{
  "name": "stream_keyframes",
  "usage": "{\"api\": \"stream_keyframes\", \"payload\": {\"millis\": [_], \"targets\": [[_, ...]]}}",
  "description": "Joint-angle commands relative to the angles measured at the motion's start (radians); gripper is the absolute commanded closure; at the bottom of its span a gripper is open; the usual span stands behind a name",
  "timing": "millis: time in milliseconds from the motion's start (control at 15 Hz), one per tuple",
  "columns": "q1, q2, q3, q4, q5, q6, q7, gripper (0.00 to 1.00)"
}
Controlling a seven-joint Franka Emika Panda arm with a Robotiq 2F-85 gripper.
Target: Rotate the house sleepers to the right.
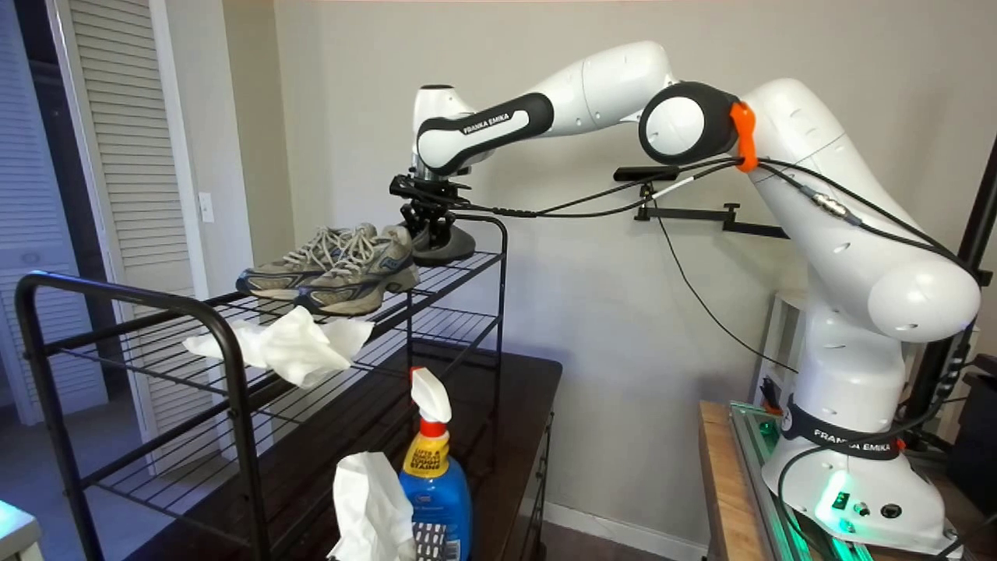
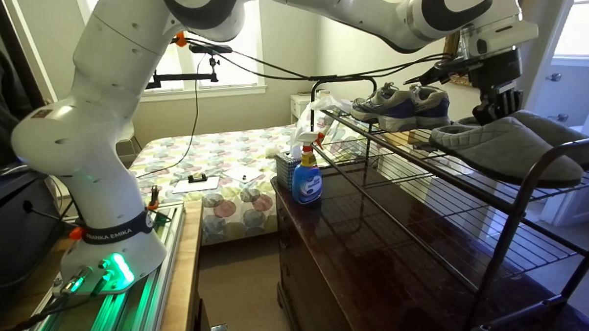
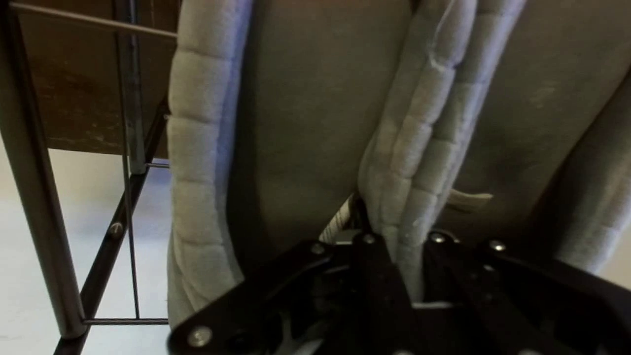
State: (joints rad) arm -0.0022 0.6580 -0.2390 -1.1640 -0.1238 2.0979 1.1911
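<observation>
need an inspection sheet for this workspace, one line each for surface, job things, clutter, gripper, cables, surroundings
Surface: black wire rack standing on a dark wooden dresser
Job things: grey slippers, side by side on top of the rack
Clutter: sneakers and crumpled tissue on top of the rack; spray bottle and tissue box on the dresser
Gripper: fingers appear closed on the touching inner sides of both slippers
Cables: black, sagging between an orange strap and the gripper; contact with the rack unclear
Surroundings: bed with patterned cover, louvered door
</observation>
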Motion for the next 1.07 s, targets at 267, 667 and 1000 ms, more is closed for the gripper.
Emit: {"api": "stream_keyframes", "payload": {"millis": [267, 667, 1000], "targets": [[0.007, 0.019, 0.019, 0.081, -0.035, -0.095, -0.023, 0.31], [-0.007, -0.047, 0.101, 0.055, 0.028, -0.173, -0.214, 0.0], [-0.006, -0.116, 0.126, -0.006, -0.01, -0.092, -0.415, 0.0]]}}
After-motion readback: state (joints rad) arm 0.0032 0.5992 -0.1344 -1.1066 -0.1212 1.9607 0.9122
